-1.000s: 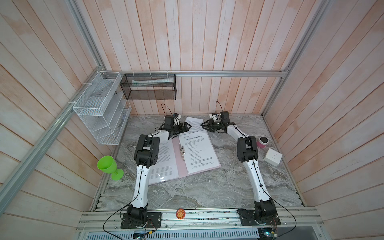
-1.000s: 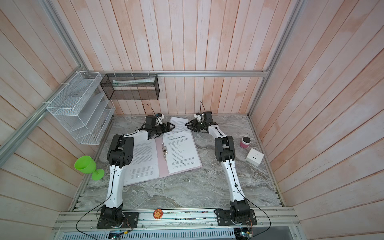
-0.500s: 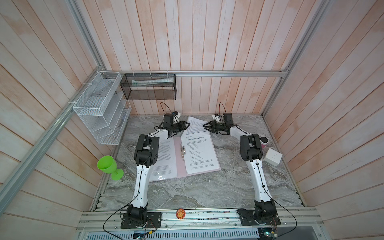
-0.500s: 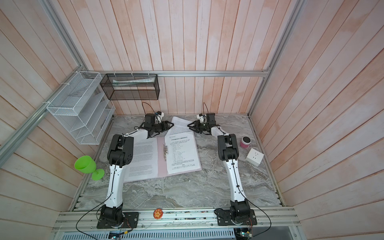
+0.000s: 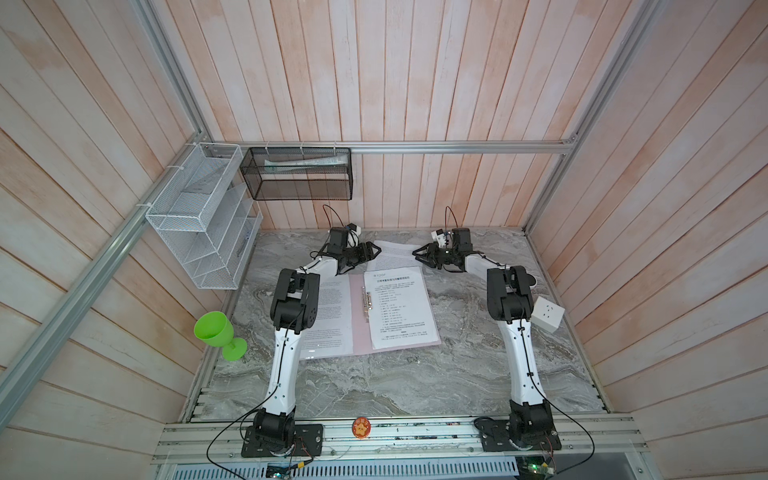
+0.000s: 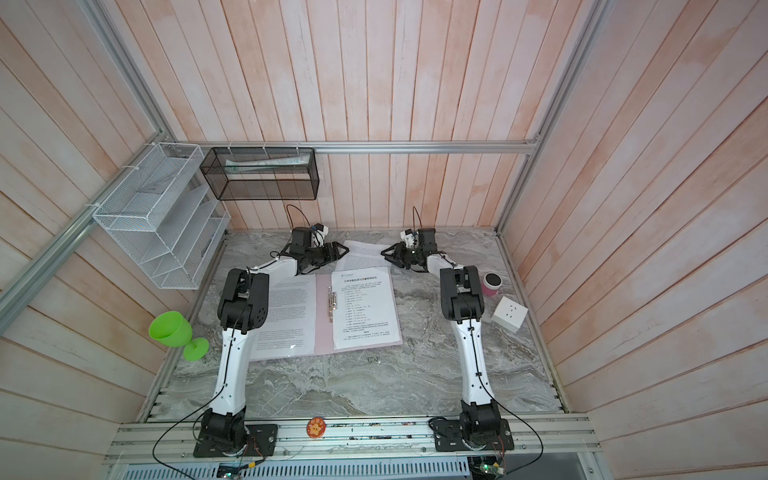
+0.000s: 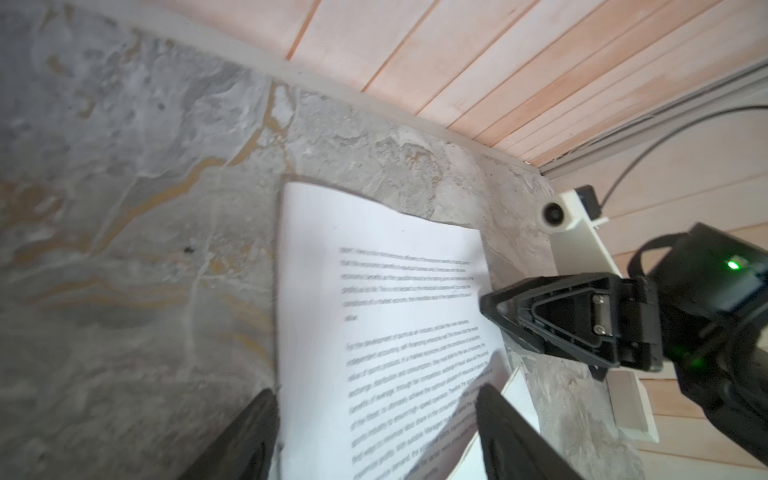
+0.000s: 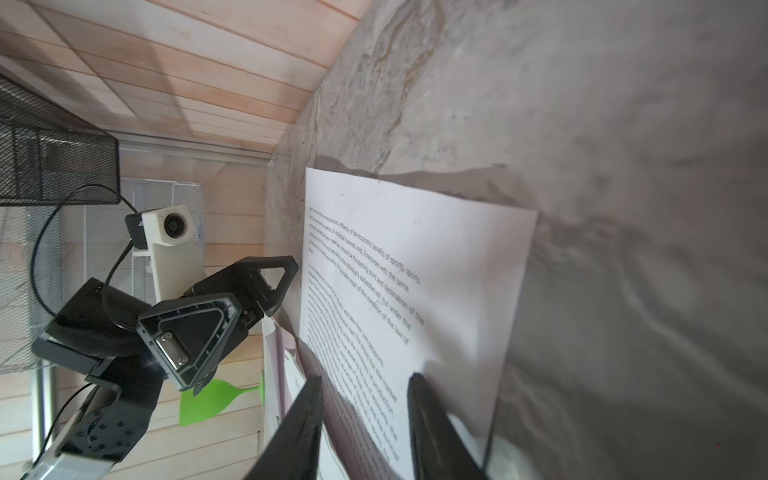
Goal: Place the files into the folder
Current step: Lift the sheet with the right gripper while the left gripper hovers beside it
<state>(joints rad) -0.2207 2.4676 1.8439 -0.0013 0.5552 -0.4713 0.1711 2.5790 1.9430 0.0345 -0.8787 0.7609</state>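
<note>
The pale pink folder (image 5: 359, 332) (image 6: 324, 332) lies open on the marble table, its metal clip (image 5: 367, 301) by the spine. One printed file (image 5: 401, 309) lies on its right cover and another (image 5: 330, 316) on its left cover. A third loose file (image 5: 395, 255) (image 6: 361, 255) (image 7: 386, 291) (image 8: 415, 270) lies behind the folder, its near end overlapping the folder's far edge. My left gripper (image 5: 374, 251) (image 7: 377, 392) is open at that sheet's left side, jaws straddling it. My right gripper (image 5: 417, 252) (image 8: 365, 378) stands partly open at its right edge, paper between the fingers, a gap showing.
The back wall is close behind both grippers. A white mesh rack (image 5: 199, 216) and a black mesh basket (image 5: 299, 174) hang at the back left. A green goblet (image 5: 216, 332) stands at the table's left edge. A pink cup (image 6: 492, 284) and a white socket cube (image 5: 548, 313) sit at the right.
My right gripper has shifted a little to the right and nearer along the loose sheet's edge. The left gripper has stayed at the sheet's left side.
</note>
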